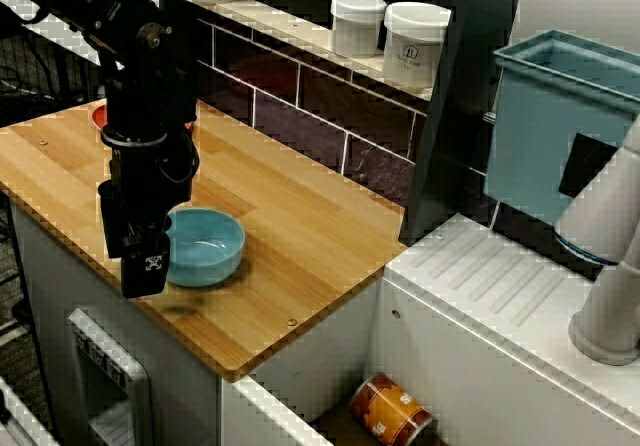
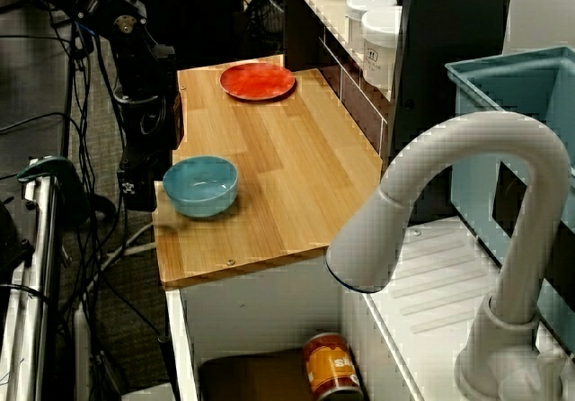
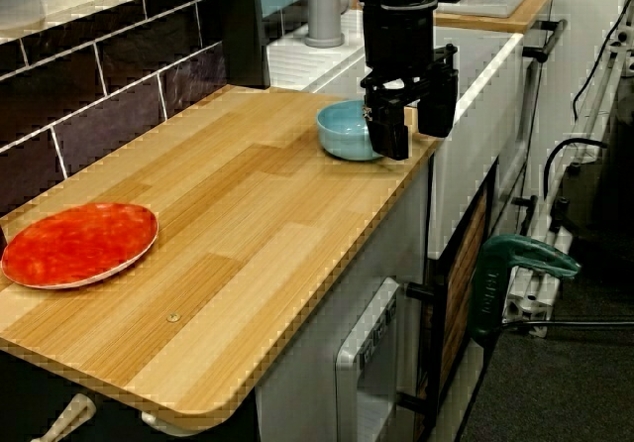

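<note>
A light blue bowl (image 1: 203,247) (image 2: 200,185) (image 3: 347,130) stands empty and upright on the wooden counter (image 1: 300,236), near its front edge. My black gripper (image 1: 130,251) (image 2: 139,190) (image 3: 414,125) points straight down at the bowl's outer side, at the counter's edge. It is open with a clear gap between its fingers and nothing held. In the view along the counter, one finger (image 3: 391,130) stands against the bowl's rim and the other hangs out past the counter edge. I cannot tell whether it touches the rim. A red plate (image 2: 258,81) (image 3: 79,244) lies at the counter's far end.
Two white jars (image 1: 357,24) (image 1: 415,44) stand on the shelf above the dark tiled wall. A teal bin (image 1: 560,116) and a grey faucet (image 2: 449,203) are by the sink, with an orange can (image 2: 331,365) low down in the gap beside the counter. A green clamp (image 3: 515,264) sits on the metal rail across from the counter's front.
</note>
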Robot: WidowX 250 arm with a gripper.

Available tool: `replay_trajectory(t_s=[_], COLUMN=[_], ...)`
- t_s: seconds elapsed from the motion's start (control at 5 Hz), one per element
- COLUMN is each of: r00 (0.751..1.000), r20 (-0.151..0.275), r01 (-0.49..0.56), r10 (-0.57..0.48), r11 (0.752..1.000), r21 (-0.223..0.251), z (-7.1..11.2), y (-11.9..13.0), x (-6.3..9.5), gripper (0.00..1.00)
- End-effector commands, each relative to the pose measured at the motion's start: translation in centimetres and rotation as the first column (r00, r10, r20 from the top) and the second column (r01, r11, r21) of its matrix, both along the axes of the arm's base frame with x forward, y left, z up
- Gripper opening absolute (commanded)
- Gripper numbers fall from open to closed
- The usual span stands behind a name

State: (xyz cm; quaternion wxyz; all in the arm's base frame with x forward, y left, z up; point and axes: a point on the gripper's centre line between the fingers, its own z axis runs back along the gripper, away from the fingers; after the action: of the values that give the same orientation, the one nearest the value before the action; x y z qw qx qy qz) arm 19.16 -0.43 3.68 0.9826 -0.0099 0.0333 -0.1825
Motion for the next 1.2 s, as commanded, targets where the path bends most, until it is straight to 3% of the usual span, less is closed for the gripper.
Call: replay_trajectory(t_s=[0.0, 0.2, 0.4, 0.8, 1.0], r00=[0.999, 0.994, 0.992, 0.987, 0.986], r20=[0.035, 0.068, 0.054, -0.012, -0.026], r01=[-0.020, -0.081, -0.114, -0.162, -0.165], r10=[0.021, 0.083, 0.116, 0.161, 0.163], r11=[0.999, 0.996, 0.992, 0.982, 0.979], r21=[-0.030, -0.045, -0.048, -0.102, -0.119], z=[0.4, -0.3, -0.8, 0.2, 1.0], y=[0.6, 0.0, -0.4, -1.2, -0.9], x=[1.7, 3.0, 4.5, 7.5, 7.7], gripper=[1.00, 1.00, 1.00, 1.00, 1.00])
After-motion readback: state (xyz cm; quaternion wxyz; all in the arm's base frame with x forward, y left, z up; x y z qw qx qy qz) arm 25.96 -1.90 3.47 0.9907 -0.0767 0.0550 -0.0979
